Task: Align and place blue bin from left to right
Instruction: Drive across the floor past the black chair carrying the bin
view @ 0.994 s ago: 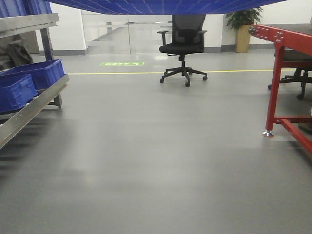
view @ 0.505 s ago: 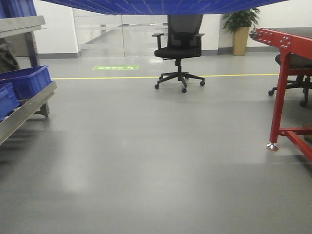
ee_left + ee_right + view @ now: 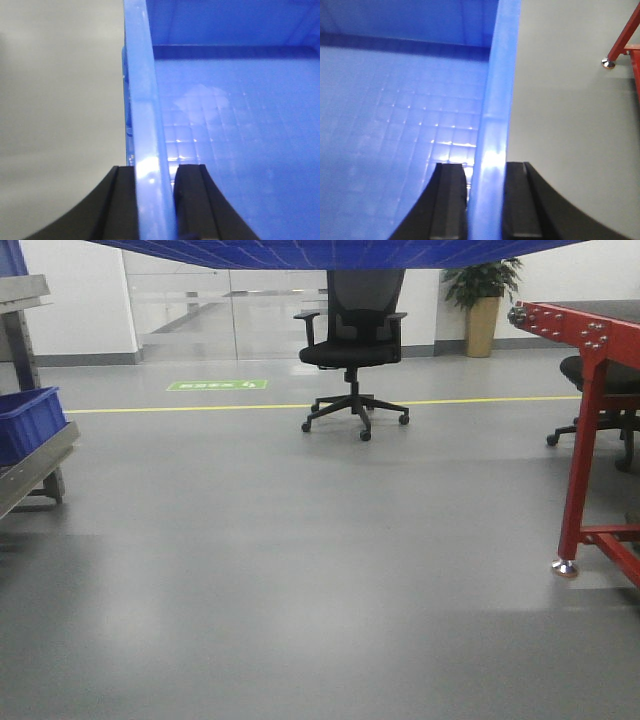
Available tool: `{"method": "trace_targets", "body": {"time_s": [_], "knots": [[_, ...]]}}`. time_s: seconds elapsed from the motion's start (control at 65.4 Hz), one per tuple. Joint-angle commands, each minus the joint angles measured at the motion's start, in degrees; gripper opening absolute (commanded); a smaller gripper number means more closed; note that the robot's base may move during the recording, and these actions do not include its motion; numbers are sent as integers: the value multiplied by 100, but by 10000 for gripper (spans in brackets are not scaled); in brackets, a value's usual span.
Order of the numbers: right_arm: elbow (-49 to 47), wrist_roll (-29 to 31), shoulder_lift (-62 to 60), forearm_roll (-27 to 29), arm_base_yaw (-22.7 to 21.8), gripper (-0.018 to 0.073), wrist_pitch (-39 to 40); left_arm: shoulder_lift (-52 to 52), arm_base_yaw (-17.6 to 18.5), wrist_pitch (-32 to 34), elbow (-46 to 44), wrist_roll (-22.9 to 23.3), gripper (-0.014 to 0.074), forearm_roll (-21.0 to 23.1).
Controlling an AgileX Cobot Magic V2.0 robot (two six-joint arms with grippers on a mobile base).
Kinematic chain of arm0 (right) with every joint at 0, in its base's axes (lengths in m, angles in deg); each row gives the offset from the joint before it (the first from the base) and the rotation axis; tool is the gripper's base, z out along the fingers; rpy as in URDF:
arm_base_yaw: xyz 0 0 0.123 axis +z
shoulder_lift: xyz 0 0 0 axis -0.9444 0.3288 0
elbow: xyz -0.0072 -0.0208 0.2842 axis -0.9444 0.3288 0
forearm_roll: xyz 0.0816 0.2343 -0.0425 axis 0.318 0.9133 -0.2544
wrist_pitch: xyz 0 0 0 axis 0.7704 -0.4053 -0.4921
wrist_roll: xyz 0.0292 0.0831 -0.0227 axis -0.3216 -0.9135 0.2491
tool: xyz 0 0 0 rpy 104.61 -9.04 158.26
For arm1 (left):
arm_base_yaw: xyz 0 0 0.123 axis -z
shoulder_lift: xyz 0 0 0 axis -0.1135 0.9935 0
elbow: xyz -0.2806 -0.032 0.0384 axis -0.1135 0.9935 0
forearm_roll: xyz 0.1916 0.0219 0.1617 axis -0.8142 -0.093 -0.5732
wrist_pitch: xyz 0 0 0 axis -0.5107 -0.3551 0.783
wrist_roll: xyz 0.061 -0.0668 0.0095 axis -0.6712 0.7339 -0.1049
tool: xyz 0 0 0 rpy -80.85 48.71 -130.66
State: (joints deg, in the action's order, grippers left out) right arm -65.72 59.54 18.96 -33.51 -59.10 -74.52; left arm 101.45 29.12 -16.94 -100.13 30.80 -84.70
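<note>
The blue bin [image 3: 330, 252] hangs in the air across the top of the front view, showing only its grid-patterned underside. In the left wrist view my left gripper [image 3: 156, 172] is shut on the blue bin's left wall [image 3: 142, 100], one black finger outside and one inside. The empty grid floor of the blue bin [image 3: 235, 150] lies to the right of that wall. My right gripper [image 3: 485, 170] is shut on the right wall of the blue bin [image 3: 495, 90], again with one finger on each side. Neither arm shows in the front view.
A steel rack [image 3: 30, 475] at the left edge carries a smaller blue crate [image 3: 28, 423]. A red metal frame [image 3: 590, 440] stands at the right, its foot [image 3: 565, 567] on the grey floor [image 3: 300, 570]. A black office chair [image 3: 350, 340] sits in front of a yellow floor line [image 3: 180, 407].
The front view has swung rightward: the steel rack and its blue crates have slid toward the left edge, and the red frame looms larger. Both grippers' earlier state is not shown.
</note>
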Motion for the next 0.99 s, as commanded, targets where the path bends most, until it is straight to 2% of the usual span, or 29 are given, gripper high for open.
{"method": "trace_targets", "body": {"time_s": [0.0,0.505,0.979], "knots": [[-72,159,-141,-149,-15,-79,419,-144,-4,440,-108,-67,-8,-249],[-72,159,-130,-149,-15,-79,419,-144,-4,440,-108,-67,-8,-248],[-72,159,-130,-149,-15,-79,437,-144,-4,440,-108,-67,-8,-527]]}}
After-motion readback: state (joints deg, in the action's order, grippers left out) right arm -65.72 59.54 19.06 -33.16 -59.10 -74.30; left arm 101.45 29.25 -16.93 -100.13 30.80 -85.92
